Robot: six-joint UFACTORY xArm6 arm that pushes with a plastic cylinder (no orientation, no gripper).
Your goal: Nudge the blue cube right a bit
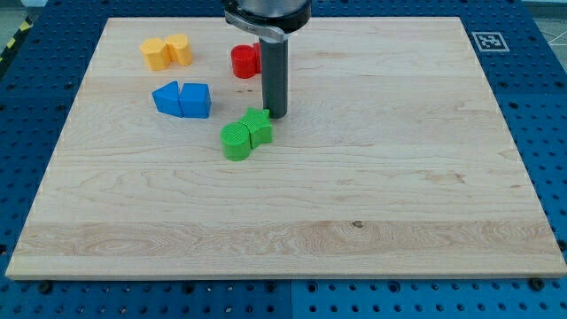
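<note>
My tip point(276, 116) stands on the wrong side of the blue cube point(196, 99) for a push toward the view's right.

I carry no jaws, only a straight dark rod, so nothing opens, closes or holds. My tip rests on the wooden board point(399, 177) just above and to the right of the green blocks point(245, 134), nearly touching them. The blue cube lies to the view's left of my tip and slightly higher, in the upper left part of the board, pressed against a second blue block point(166, 97) on its own left. To nudge it right I judge I must reach its left face, which that neighbour covers. A red block point(244, 61) sits above my tip, partly hidden by the rod; two yellow blocks point(166, 51) lie farther up-left.
</note>
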